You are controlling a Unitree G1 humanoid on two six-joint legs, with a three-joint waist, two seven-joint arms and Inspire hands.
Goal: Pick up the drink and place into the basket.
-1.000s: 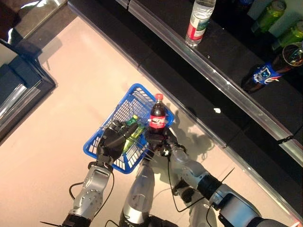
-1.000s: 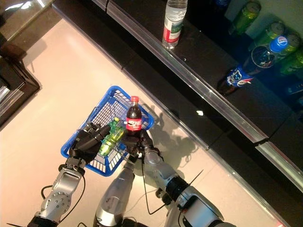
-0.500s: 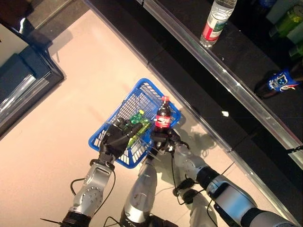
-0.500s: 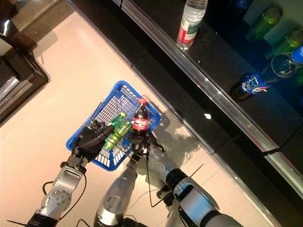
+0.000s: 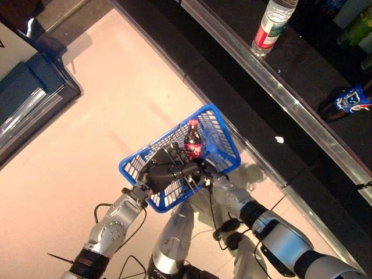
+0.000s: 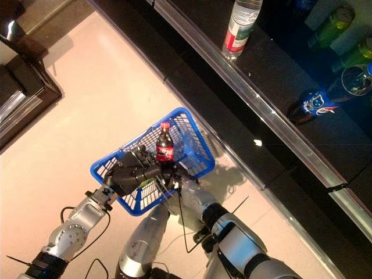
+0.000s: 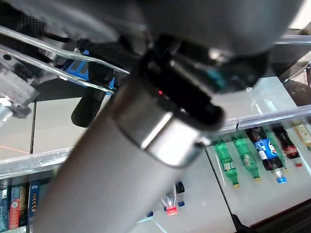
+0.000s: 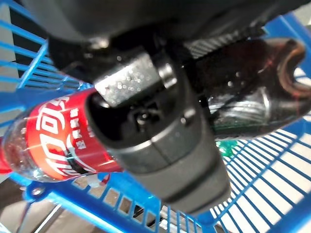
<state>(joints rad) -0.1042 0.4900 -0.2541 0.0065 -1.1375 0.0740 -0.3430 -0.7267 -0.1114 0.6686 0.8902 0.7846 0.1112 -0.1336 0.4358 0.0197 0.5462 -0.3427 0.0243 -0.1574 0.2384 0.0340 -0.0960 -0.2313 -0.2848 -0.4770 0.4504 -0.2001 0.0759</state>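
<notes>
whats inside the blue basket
A red-labelled dark cola bottle stands in the blue wire basket, held by the right hand. The left hand covers the rest.

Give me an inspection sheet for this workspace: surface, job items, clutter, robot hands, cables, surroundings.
Surface: pale floor, with the blue basket held above it.
Job items: cola bottle, red cap and label, upright over the blue basket; a green bottle shows through the mesh in the right wrist view.
Clutter: nothing seen on the floor.
Robot hands: left robot hand curled at the basket, apparently on its wire handle; right robot hand curled round the cola bottle's lower body.
Cables: nothing seen apart from the robot's own.
Surroundings: dark shelf with a metal edge carrying a clear water bottle with red label and a blue-labelled bottle standing upright; dark cabinet at far left.
</notes>
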